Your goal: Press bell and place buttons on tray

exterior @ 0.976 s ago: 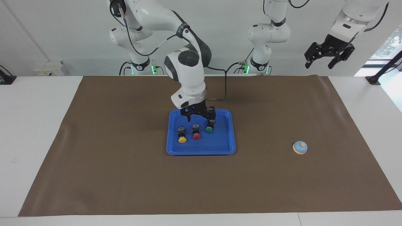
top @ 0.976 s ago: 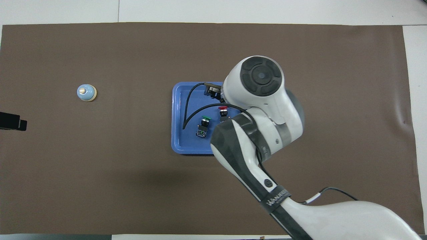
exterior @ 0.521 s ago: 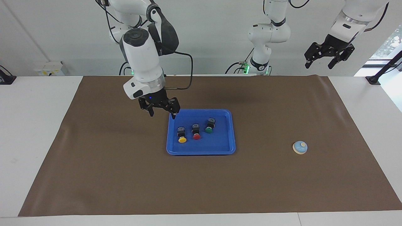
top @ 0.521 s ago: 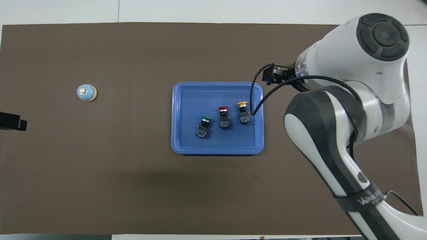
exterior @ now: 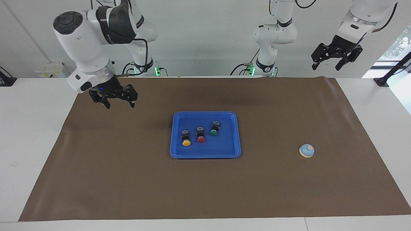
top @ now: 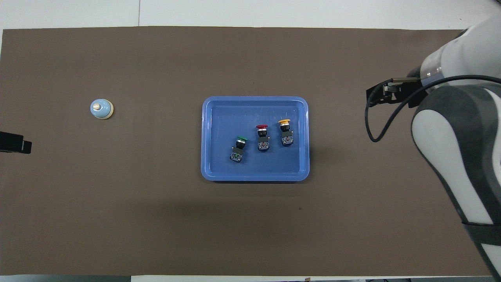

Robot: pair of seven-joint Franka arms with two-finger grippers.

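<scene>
The blue tray lies at the middle of the brown mat that covers most of the tabletop. All three buttons lie in it on their sides, in a loose row, caps pointing away from the robots: the yellow button toward the right arm's end, the red button in the middle, the green button toward the left arm's end and slightly nearer the robots. Their black bodies are too small to read in detail.

The bell stands alone on the mat, well apart from the tray, toward the left arm's end of the tabletop.

The right tool hangs empty over the mat near the corner at the right arm's end, its fingers spread apart. In the overhead view the right arm's bulk hides only part of that tool and is cut off by the frame edge.

The left tool waits raised over the tabletop's edge at the left arm's end, fingers apart and holding nothing; the overhead view shows only a dark tip of it at the frame edge.
</scene>
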